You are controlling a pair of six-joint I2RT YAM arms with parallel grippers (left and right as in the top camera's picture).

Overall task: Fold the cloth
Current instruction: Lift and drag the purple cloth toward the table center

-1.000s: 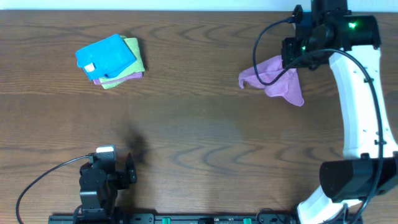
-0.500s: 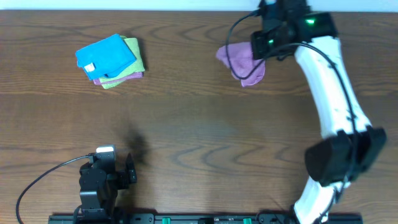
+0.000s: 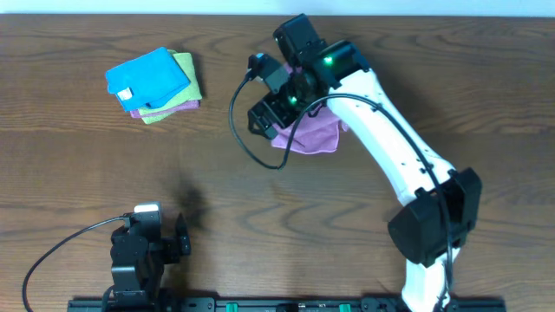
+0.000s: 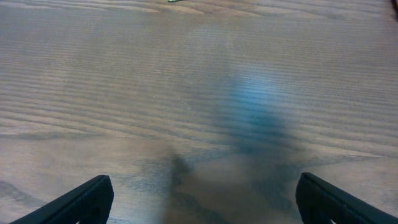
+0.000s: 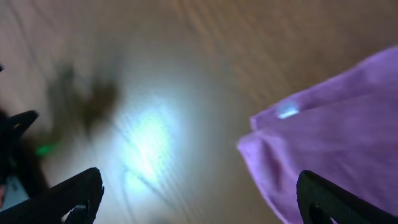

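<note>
My right tool (image 5: 199,198) has its fingers wide apart, with blurred table (image 3: 347,217) and part of the cloth between them. In the wrist view the cloth (image 5: 336,130) lies close to one finger; whether they touch, I cannot tell. From overhead, this tool hangs over the cloth's left edge, and my white arm (image 3: 390,139) crosses the cloth's upper right part and hides it. A black cable (image 3: 236,130) loops out just left of the cloth.

My left tool (image 4: 199,196) is also spread open over bare wood and grips nothing. It is well apart from the cloth, down by the near edge and to the left.

Well to the left of the cloth sits a small stack. A blue cloth (image 3: 147,76) with a white tag is on top, a yellow-green cloth (image 3: 186,87) is under it, and a purple edge shows beneath.

The cloth itself is lilac and soft, lying crumpled on the table rather than flat. One rumpled corner and a small pale spot at its edge show in the wrist view, too blurred to make out.
</note>
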